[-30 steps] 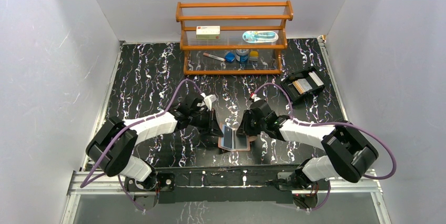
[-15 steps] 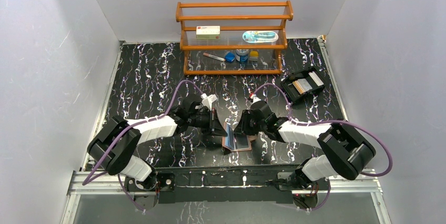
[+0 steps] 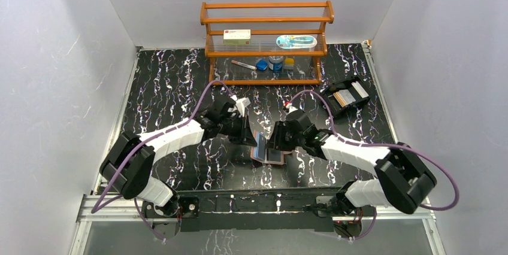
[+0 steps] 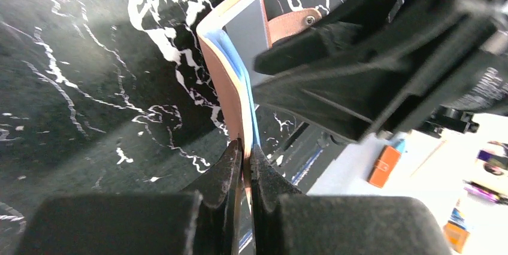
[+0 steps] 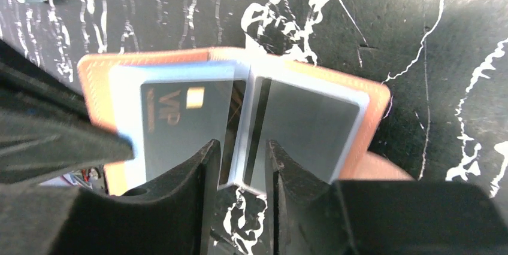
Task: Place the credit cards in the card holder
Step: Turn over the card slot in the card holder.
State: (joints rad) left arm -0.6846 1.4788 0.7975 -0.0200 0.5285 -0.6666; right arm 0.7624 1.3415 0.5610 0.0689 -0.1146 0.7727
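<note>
The tan-pink card holder (image 3: 271, 154) lies open between both arms, its left cover tipped up. My left gripper (image 3: 252, 138) is shut on that cover's edge (image 4: 235, 81); in the left wrist view its tips (image 4: 245, 146) pinch the leather next to a blue sleeve. In the right wrist view the card holder (image 5: 371, 96) shows two filled sleeves: a dark credit card (image 5: 180, 124) marked VIP on the left and a grey credit card (image 5: 308, 129) on the right. My right gripper (image 5: 242, 150) stands open astride the middle sleeve's lower corner, with a gap on each side.
A black compartment tray (image 3: 346, 97) with more cards sits at the back right. A wooden shelf rack (image 3: 266, 42) at the back holds a white box with a red label and small items. White walls close in the marbled black table.
The right jaws have widened. The left gripper has raised the holder's left cover more upright, and both grippers and the holder have shifted slightly away from the near edge.
</note>
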